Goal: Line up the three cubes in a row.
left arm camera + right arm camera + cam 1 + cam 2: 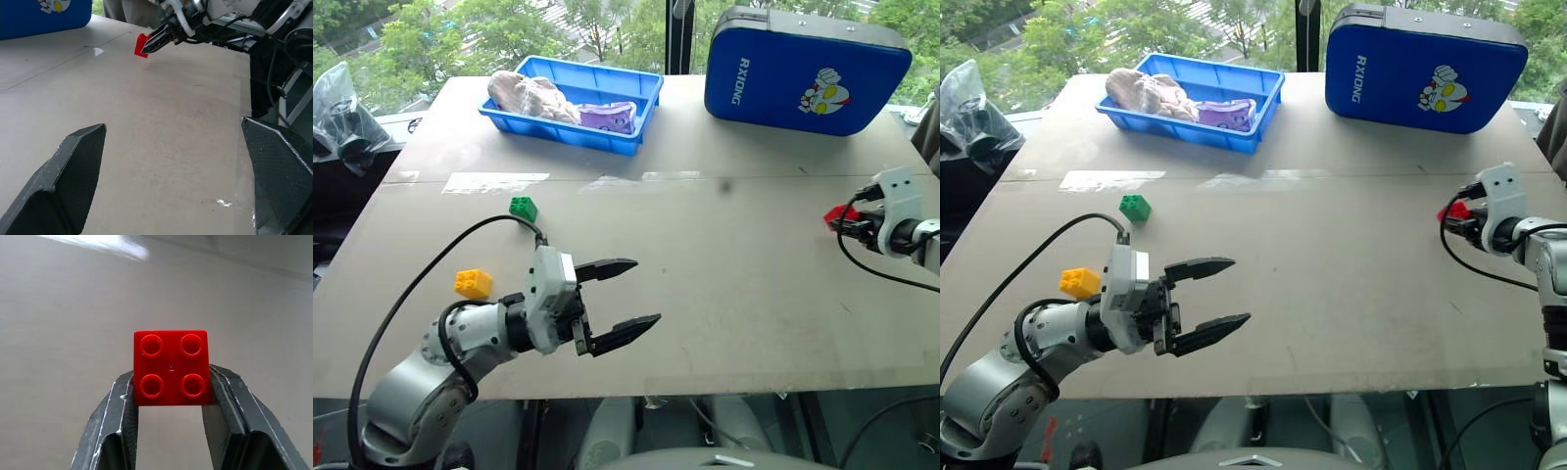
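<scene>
red cube (171,367): glossy moulded plastic, smooth studs
green cube (523,208): shiny plastic
yellow-orange cube (473,284): shiny plastic
table (724,284): matt, smooth grey board, faintly scuffed
tray (646,103): glossy blue plastic
case (803,73): smooth blue shell, slight sheen

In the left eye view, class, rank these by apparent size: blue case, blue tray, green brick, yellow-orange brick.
1. Big blue case
2. Blue plastic tray
3. Yellow-orange brick and green brick: alike; yellow-orange sits nearer the camera, so unranked.
</scene>
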Controlling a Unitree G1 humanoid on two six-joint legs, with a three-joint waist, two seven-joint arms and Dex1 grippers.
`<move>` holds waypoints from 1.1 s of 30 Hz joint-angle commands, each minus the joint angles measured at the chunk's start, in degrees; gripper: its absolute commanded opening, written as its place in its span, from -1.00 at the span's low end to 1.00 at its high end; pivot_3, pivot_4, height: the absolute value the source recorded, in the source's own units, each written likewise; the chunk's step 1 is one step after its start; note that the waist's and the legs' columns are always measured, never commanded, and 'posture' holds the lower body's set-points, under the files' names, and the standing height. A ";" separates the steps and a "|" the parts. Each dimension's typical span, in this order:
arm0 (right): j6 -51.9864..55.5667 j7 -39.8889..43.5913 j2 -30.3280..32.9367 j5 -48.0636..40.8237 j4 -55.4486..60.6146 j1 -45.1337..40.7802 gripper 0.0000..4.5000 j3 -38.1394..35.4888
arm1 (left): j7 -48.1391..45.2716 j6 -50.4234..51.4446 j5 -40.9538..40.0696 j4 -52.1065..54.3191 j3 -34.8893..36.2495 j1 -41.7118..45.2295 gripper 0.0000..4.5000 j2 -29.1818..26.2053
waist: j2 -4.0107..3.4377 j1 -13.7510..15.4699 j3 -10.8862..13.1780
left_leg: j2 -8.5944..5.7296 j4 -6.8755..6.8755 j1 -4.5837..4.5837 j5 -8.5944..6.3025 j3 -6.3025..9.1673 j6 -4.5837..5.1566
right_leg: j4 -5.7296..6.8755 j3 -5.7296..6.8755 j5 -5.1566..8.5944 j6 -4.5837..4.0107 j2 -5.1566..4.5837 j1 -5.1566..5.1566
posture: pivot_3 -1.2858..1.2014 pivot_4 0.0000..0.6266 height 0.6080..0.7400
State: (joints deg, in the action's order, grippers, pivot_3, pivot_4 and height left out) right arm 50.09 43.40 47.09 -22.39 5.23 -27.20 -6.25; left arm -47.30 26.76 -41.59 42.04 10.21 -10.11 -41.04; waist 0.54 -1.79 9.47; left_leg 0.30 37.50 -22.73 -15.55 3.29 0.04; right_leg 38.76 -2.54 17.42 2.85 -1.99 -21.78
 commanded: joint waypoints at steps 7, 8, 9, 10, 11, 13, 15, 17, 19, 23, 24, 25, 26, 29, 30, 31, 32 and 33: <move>-21.72 24.20 -3.11 7.52 4.39 -10.78 -0.42 26.67 | -7.17 0.97 -7.98 1.47 11.89 -7.49 1.00 -6.14 | 0.05 -0.03 0.01 | -0.04 0.18 0.08 -0.01 0.14 0.01 | 0.01 0.19 -0.01 0.00 -0.07 0.17 | 0.03 -0.52 1.00; -23.98 25.16 -3.39 9.28 2.49 -11.55 -0.42 28.10 | -7.33 1.04 -8.26 1.50 12.42 -7.68 1.00 -6.23 | 0.05 0.05 0.01 | -0.06 0.27 0.09 -0.01 0.15 0.01 | 0.05 0.20 -0.01 0.00 -0.06 0.19 | 0.03 -0.52 1.00; -26.24 26.06 -3.78 10.77 0.14 -12.34 -0.42 29.25 | -7.81 0.78 -8.27 1.38 13.21 -8.39 1.00 -6.17 | 0.07 0.22 0.00 | -0.07 0.27 0.08 -0.01 0.16 0.01 | 0.05 0.21 -0.01 0.00 -0.07 0.18 | 0.03 -0.52 1.00; -27.93 26.80 -4.10 11.75 -1.66 -12.90 -0.42 29.94 | -8.15 0.56 -8.21 1.29 13.72 -8.89 1.00 -6.13 | 0.07 0.32 0.01 | -0.09 0.32 0.06 -0.01 0.18 0.01 | 0.05 0.22 -0.01 0.00 -0.09 0.18 | 0.03 -0.52 1.00; -28.65 27.30 -4.79 12.47 -3.79 -13.81 -0.42 30.53 | -8.78 -0.03 -7.62 1.22 14.42 -9.99 1.00 -5.92 | 0.08 0.44 0.01 | -0.09 0.37 0.03 0.00 0.18 0.00 | 0.05 0.22 -0.01 0.00 -0.09 0.18 | 0.03 -0.52 1.00; -29.90 28.35 -5.64 13.33 -6.58 -14.83 -0.42 30.84 | -9.68 -0.85 -6.64 1.37 15.09 -11.40 1.00 -5.77 | 0.07 0.40 0.02 | -0.08 0.36 -0.01 0.12 0.16 -0.24 | 0.02 0.21 -0.01 0.00 -0.11 0.13 | 0.03 -0.52 1.00; -31.39 29.26 -6.45 14.68 -9.84 -15.91 -0.42 31.02 | -9.55 -0.84 -7.28 2.36 16.25 -12.81 1.00 -5.45 | 0.07 0.40 0.02 | -0.07 0.28 -0.01 0.13 0.17 -0.25 | 0.00 0.21 0.00 0.00 -0.11 0.11 | 0.03 -0.52 1.00; -32.44 30.27 -7.24 15.72 -12.42 -16.76 -0.42 31.07 | -9.28 -0.76 -8.06 3.19 17.29 -13.65 1.00 -5.34 | 0.07 0.31 0.02 | -0.05 0.25 -0.01 0.13 0.17 -0.25 | -0.01 0.20 0.00 -0.01 -0.13 0.10 | 0.03 -0.52 1.00; -34.11 30.89 -7.87 16.90 -14.45 -17.31 -0.42 31.14 | -9.22 -0.78 -8.24 3.42 17.72 -13.92 1.00 -5.34 | 0.08 0.19 0.02 | -0.05 0.25 -0.01 0.11 0.17 -0.22 | 0.00 0.20 0.00 -0.01 -0.14 0.10 | 0.03 -0.52 1.00; -36.19 32.14 -9.73 19.35 -19.18 -19.31 -0.42 31.65 | -7.76 0.37 -8.74 5.06 18.71 -13.20 1.00 -6.41 | 0.07 -0.02 0.02 | -0.06 0.25 0.00 0.02 0.17 -0.06 | 0.03 0.21 -0.01 -0.01 -0.14 0.11 | 0.03 -0.52 1.00; -36.81 32.79 -10.05 19.82 -20.16 -19.69 -0.42 31.89 | -7.06 0.86 -9.03 5.50 18.47 -12.42 1.00 -6.87 | 0.07 -0.12 0.02 | -0.06 0.25 0.00 0.02 0.17 -0.06 | 0.03 0.21 -0.01 -0.01 -0.14 0.11 | 0.03 -0.52 1.00; -37.32 33.31 -10.27 20.13 -20.83 -19.91 -0.42 32.00 | -6.58 1.19 -9.26 5.76 18.27 -11.88 1.00 -7.18 | 0.07 -0.14 0.02 | -0.06 0.25 0.01 0.02 0.18 -0.06 | 0.04 0.21 -0.01 -0.01 -0.14 0.11 | 0.03 -0.52 1.00; -37.96 33.85 -10.66 20.64 -22.01 -20.24 -0.42 32.32 | -5.79 1.75 -9.72 5.85 17.82 -10.90 1.00 -7.57 | 0.07 -0.15 0.02 | -0.06 0.25 0.01 0.02 0.19 -0.06 | 0.04 0.22 -0.01 -0.01 -0.14 0.11 | 0.03 -0.52 1.00; -40.00 34.79 -11.64 22.09 -25.17 -21.00 -0.42 32.73 | -3.97 3.20 -10.68 6.09 16.72 -8.67 1.00 -8.36 | 0.08 -0.26 0.02 | -0.06 0.25 0.01 0.02 0.18 -0.07 | 0.03 0.22 -0.01 -0.01 -0.13 0.11 | 0.03 -0.52 1.00; -40.22 34.96 -12.03 22.29 -25.99 -21.27 -0.42 32.52 | -3.36 3.76 -10.96 6.07 16.31 -7.90 1.00 -8.54 | 0.08 -0.31 0.02 | -0.06 0.25 0.02 0.02 0.18 -0.07 | 0.04 0.21 -0.01 -0.01 -0.13 0.12 | 0.03 -0.52 1.00; -40.46 35.24 -12.20 22.36 -26.52 -21.39 0.03 32.26 | -2.84 4.27 -11.15 6.01 15.92 -7.29 1.00 -8.74 | 0.08 -0.34 0.02 | -0.06 0.25 0.02 0.02 0.17 -0.07 | 0.04 0.21 -0.01 0.00 -0.12 0.12 | 0.03 -0.52 1.00; -40.71 35.47 -12.35 22.46 -26.90 -21.46 0.18 32.04 | -2.46 4.65 -11.30 5.97 15.66 -6.88 1.00 -8.89 | 0.08 -0.38 0.02 | -0.06 0.25 0.04 0.04 0.17 -0.09 | 0.06 0.21 -0.01 -0.01 -0.12 0.12 | 0.03 -0.52 1.00; -40.77 35.04 -12.50 22.62 -27.08 -21.45 0.42 31.53 | -2.01 5.14 -11.59 5.88 15.47 -6.54 1.00 -8.97 | 0.05 -0.39 0.03 | -0.06 0.25 0.03 0.05 0.18 -0.11 | 0.06 0.21 -0.01 -0.01 -0.11 0.12 | 0.03 -0.52 1.00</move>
State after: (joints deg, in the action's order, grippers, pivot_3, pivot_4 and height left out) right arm 10.17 78.23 34.52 0.17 -22.51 -47.85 26.33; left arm -49.95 31.52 -51.99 46.37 25.78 -17.00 -49.43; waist 0.60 -2.18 9.50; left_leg 0.24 37.75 -22.70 -15.43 3.46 -0.20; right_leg 38.82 -2.34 17.41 2.84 -2.10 -21.67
